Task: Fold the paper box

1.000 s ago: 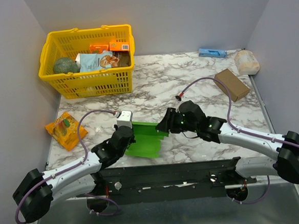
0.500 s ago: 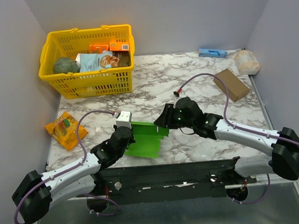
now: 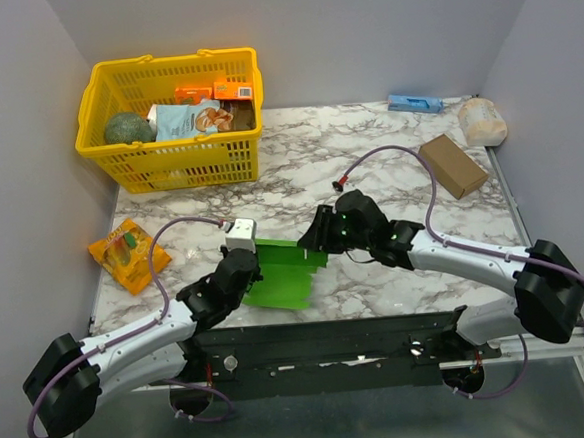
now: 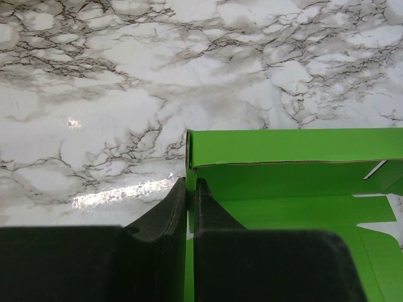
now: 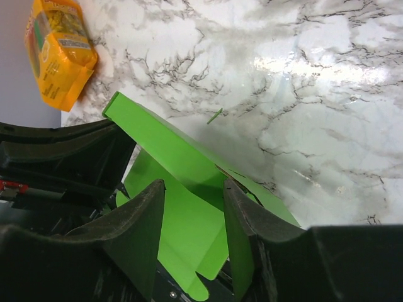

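The paper box (image 3: 288, 274) is a bright green creased card lying at the table's near middle, with its far wall folded upright. My left gripper (image 3: 248, 268) is shut on the box's left edge; in the left wrist view the pads (image 4: 170, 207) pinch a thin green flap of the paper box (image 4: 283, 189). My right gripper (image 3: 315, 239) is at the box's right end, open. In the right wrist view its fingers (image 5: 141, 217) straddle the raised green wall of the paper box (image 5: 176, 157), with the right gripper (image 5: 194, 185) holding nothing.
A yellow basket (image 3: 183, 158) of groceries stands at the back left. An orange packet (image 3: 127, 253) lies by the left wall, also seen as the orange packet (image 5: 58, 53) in the right wrist view. A brown cardboard box (image 3: 453, 165), a blue item (image 3: 413, 102) and a white bag (image 3: 482, 120) sit at the back right.
My right gripper has crept left toward the box's right end and its fingers have narrowed slightly. The left gripper and the box have not moved.
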`<state>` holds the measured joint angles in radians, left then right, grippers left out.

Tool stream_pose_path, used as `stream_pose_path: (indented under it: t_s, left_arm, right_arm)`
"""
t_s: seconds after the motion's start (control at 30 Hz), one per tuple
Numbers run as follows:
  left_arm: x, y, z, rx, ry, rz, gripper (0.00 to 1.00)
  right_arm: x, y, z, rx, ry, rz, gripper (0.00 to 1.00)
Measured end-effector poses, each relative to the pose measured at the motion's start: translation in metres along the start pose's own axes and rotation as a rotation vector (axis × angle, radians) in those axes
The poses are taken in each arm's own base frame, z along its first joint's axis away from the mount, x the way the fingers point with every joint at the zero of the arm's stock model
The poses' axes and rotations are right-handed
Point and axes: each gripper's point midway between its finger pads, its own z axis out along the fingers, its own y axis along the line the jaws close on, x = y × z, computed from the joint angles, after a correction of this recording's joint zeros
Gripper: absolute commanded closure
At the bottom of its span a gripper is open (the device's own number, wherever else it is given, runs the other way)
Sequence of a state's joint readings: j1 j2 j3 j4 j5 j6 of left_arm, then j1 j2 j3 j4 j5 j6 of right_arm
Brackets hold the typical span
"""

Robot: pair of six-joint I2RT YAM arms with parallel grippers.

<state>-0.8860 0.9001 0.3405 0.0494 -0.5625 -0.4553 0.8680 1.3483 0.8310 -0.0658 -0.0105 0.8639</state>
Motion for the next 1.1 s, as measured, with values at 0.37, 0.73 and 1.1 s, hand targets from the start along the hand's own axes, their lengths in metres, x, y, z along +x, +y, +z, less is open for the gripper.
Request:
stream_pose_path:
  t_s: [0.37, 0.73, 1.1]
  left_arm:
    - [0.001, 0.005, -0.002, -0.012, -0.007, 0.002, 0.94]
    - [0.002, 0.004, -0.006, 0.004, -0.019, -0.003, 0.94]
    - [0.0, 0.002, -0.006, 0.01, -0.03, -0.012, 0.94]
  right_arm:
    - [-0.004, 0.013, 0.008, -0.053, -0.009, 0.076, 0.52]
    - [0.0, 0.012, 0.011, -0.073, -0.015, 0.137, 0.53]
    - [-0.005, 0.009, -0.018, -0.064, -0.054, 0.143, 0.53]
